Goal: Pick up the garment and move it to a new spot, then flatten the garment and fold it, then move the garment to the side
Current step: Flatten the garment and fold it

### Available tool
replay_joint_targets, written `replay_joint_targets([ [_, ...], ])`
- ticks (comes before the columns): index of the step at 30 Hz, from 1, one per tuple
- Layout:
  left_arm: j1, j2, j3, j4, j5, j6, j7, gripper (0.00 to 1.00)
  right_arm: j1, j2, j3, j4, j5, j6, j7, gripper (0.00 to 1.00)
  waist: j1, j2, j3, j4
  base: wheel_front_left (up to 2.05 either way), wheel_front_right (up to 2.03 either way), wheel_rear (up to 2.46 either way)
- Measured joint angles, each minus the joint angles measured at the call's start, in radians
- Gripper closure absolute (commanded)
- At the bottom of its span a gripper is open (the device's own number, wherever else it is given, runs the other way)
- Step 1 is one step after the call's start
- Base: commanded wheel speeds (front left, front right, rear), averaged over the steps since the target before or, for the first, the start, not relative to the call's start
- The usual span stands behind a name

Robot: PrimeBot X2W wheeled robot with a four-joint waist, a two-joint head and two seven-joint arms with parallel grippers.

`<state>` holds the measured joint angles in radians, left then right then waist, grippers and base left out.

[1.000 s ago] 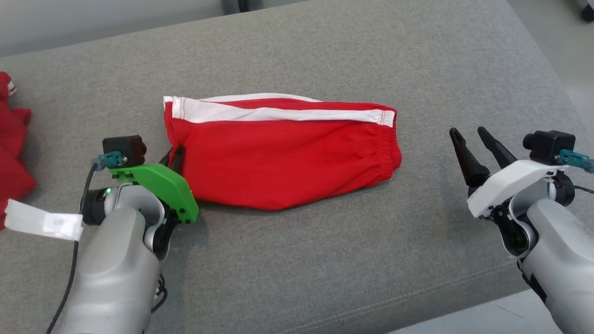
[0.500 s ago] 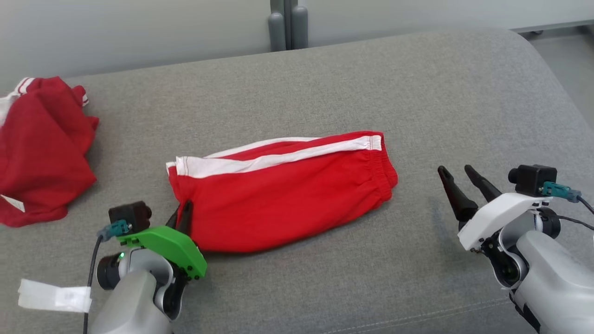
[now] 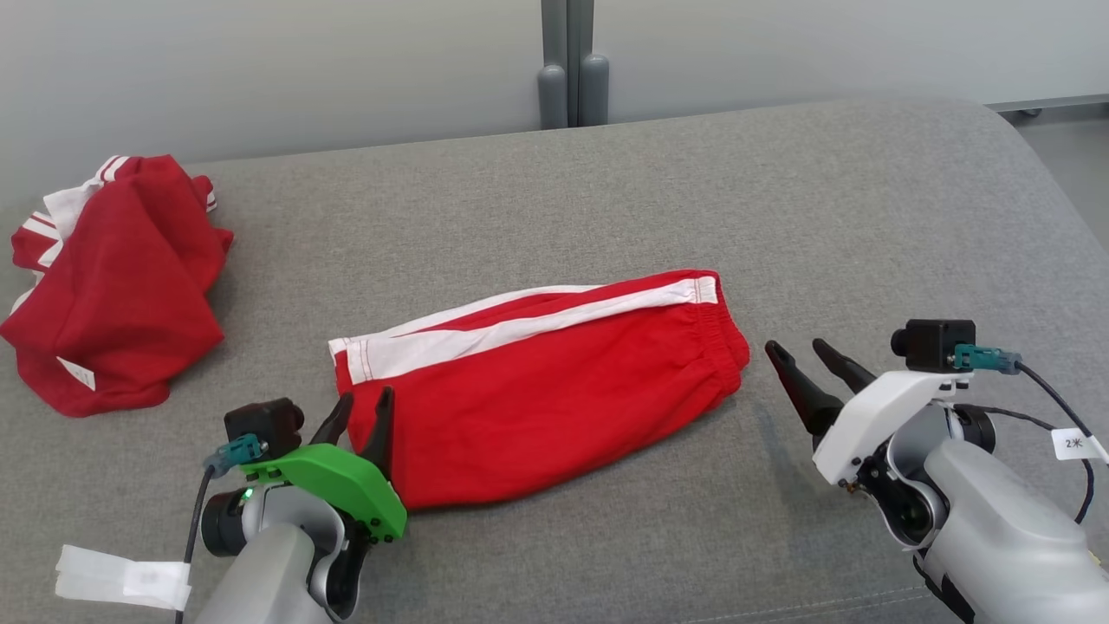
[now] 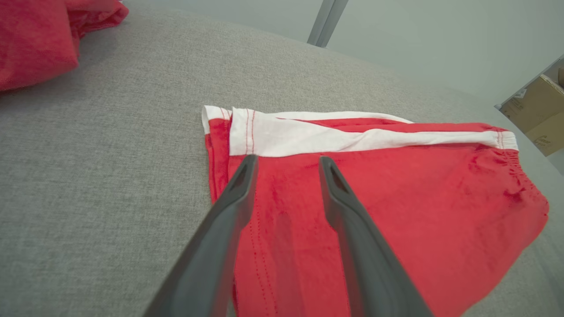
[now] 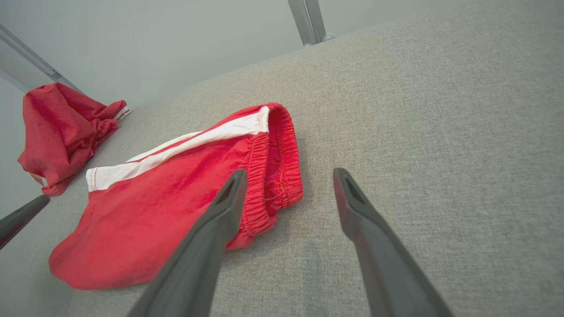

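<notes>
A wide grey upholstered surface (image 3: 606,191) stretches from left to right. Near its middle lies the garment (image 3: 554,390), red shorts with a white side stripe, folded flat with the waistband to the right. A second red cloth (image 3: 121,295) sits crumpled at the far left, well apart. The left gripper (image 3: 366,400) is over the garment's near left end, fingers spread, grasping nothing. The right gripper (image 3: 795,347) hovers just right of the waistband, also spread and empty.

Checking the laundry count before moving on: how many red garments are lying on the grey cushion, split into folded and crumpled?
Folded red shorts: 1
Crumpled red garment: 1
Total: 2
</notes>
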<state>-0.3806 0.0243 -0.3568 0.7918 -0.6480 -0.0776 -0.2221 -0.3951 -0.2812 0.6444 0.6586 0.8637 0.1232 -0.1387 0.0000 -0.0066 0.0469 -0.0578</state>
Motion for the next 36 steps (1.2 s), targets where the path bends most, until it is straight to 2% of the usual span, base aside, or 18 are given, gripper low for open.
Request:
replay_joint_targets([
  [1,0.000,0.000,-0.010,-0.003,-0.001,0.000,0.000,0.23,-0.006,-0.001,0.001,0.004,0.000,0.000,0.005,0.00,0.0000,0.0000,0.000,0.002,0.00,0.00,0.00],
  [2,0.000,0.000,-0.018,-0.007,-0.002,0.009,0.000,0.09,-0.011,-0.002,0.000,0.008,0.000,0.000,0.008,0.00,0.0000,0.0000,0.001,0.005,0.00,0.00,0.00],
  [3,0.000,-0.001,-0.022,-0.011,-0.003,0.019,0.000,0.00,-0.016,-0.002,0.002,0.012,0.000,0.000,0.012,0.00,0.0000,0.0000,0.002,0.009,0.00,0.00,0.00],
  [9,0.001,0.000,-0.033,-0.073,-0.013,0.044,-0.017,0.00,-0.052,0.002,-0.001,0.045,0.003,0.000,0.044,0.00,0.0000,0.0000,0.012,0.029,0.00,0.00,0.00],
  [18,0.001,0.000,-0.015,-0.214,0.061,0.090,-0.030,0.00,-0.053,-0.007,-0.032,0.112,0.046,0.000,0.080,0.00,0.0000,0.0000,0.020,0.097,0.00,0.00,0.00],
  [24,0.019,0.002,0.039,-0.367,0.110,0.132,-0.030,0.00,-0.055,-0.006,-0.069,0.154,0.090,-0.002,0.097,0.00,0.0000,0.0000,0.025,0.159,0.00,0.00,0.00],
  [36,0.159,0.004,0.064,-0.496,0.123,0.153,-0.030,0.00,-0.053,0.000,-0.094,0.229,0.132,-0.010,0.133,0.00,0.0000,0.0000,0.039,0.278,0.00,0.00,0.00],
])
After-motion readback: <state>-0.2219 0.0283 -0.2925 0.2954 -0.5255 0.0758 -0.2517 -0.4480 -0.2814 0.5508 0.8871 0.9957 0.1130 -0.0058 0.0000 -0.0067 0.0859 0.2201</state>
